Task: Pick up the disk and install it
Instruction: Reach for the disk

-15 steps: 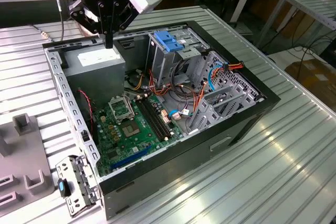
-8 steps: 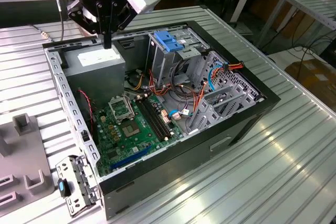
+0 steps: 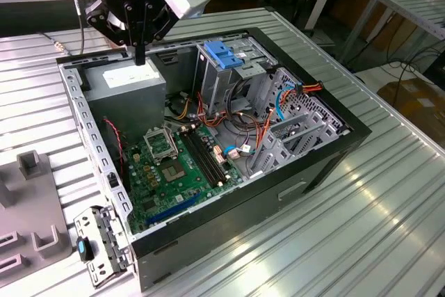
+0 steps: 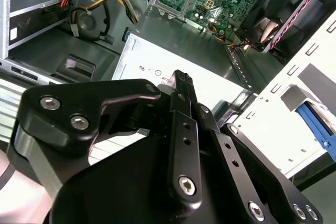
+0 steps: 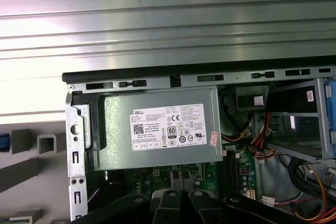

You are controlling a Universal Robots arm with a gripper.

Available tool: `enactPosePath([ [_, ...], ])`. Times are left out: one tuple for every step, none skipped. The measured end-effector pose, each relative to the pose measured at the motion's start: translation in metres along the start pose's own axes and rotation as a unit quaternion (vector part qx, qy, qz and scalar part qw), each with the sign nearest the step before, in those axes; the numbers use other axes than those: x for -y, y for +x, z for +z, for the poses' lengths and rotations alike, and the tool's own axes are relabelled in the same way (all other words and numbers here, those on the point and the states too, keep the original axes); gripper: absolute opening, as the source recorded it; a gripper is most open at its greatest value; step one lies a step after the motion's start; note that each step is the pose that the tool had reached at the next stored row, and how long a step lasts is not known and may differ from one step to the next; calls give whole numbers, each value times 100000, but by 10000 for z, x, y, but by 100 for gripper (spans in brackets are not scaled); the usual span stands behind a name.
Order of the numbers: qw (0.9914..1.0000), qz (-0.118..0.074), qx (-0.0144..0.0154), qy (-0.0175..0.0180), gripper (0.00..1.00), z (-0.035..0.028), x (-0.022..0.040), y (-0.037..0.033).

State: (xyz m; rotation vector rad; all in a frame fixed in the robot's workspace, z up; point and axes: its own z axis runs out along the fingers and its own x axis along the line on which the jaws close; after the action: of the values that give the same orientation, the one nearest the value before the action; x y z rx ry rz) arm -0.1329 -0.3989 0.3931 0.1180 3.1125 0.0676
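Disk location is uncertain. A bright blue strip point(image 4: 315, 124), possibly its rail, sits outside the case wall beside a grey fixture block point(image 4: 310, 85) in the second wrist view. A similar blue patch point(image 5: 2, 142) borders the grey fixture pieces in the first wrist view. I cannot tell whether either one is the disk.

The gripper point(image 3: 140, 53) hangs in the upper left of the exterior view, just above the power supply point(image 3: 128, 85). Its fingers are pressed together with nothing between them.

The open computer case point(image 3: 229, 224) lies on the ribbed metal table point(image 3: 368, 227). It holds:
- the power supply, in its far corner
- the green motherboard point(image 3: 174, 165), on its floor
- a tall grey drive cage point(image 3: 215, 78), topped by a light-blue latch point(image 3: 224, 53)
- loose coloured cables point(image 3: 243, 126), between cage and board
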Motion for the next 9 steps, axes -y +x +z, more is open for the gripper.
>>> enactPosePath([
  [100000, -1, 0, 0, 11, 0, 0, 5],
  [100000, 1, 1, -2, 11, 0, 1, 11],
  [100000, 0, 3, -3, 11, 0, 1, 14],
  [100000, 3, 1, 0, 11, 0, 1, 18],
  [100000, 3, 0, 1, 11, 0, 2, 22],
  [100000, 1, 0, 0, 11, 0, 2, 25],
  [100000, 1, 0, 0, 11, 0, 2, 29],
  [100000, 2, 0, -1, 11, 0, 3, 32],
  [100000, 0, 0, -1, 11, 0, 3, 39],
])
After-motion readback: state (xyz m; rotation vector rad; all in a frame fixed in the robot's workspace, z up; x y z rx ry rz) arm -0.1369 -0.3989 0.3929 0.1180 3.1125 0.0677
